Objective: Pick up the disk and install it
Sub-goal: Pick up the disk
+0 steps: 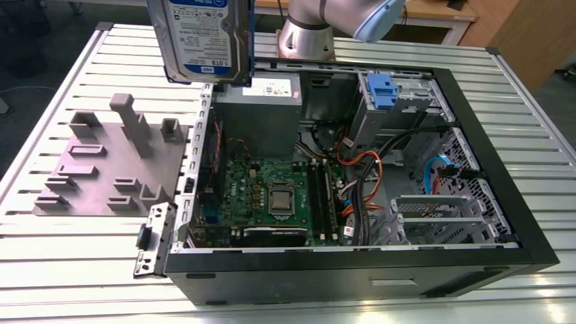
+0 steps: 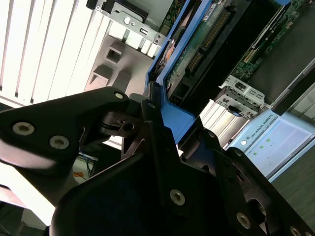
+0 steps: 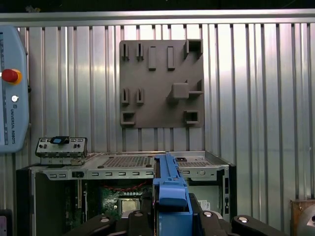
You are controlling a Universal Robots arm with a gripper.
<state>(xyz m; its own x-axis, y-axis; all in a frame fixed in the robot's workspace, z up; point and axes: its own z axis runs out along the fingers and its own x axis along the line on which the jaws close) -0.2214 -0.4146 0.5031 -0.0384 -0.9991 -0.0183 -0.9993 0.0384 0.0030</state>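
Note:
The disk [image 1: 202,37], a silver hard drive with a white-and-blue label, hangs upright high over the exterior view's left wall of the open computer case [image 1: 504,223]. In both wrist views its blue side rail [image 3: 170,194] runs between black fingers [image 3: 212,222]. My gripper [image 3: 171,216] is shut on the disk, and in the second wrist view the gripper [image 2: 172,130] clamps the blue rail, with the disk's green circuit board [image 2: 197,44] beyond it. Inside the case, a drive cage with a blue bracket [image 1: 382,91] sits at the far corner.
A grey fixture plate [image 1: 99,169] with upright pegs lies on the slatted table at the exterior view's left of the case. A grey power supply box [image 1: 261,101] and the motherboard [image 1: 270,196] sit inside the case. The arm's base [image 1: 304,34] stands behind. A teach pendant [image 3: 12,88] lies on the table.

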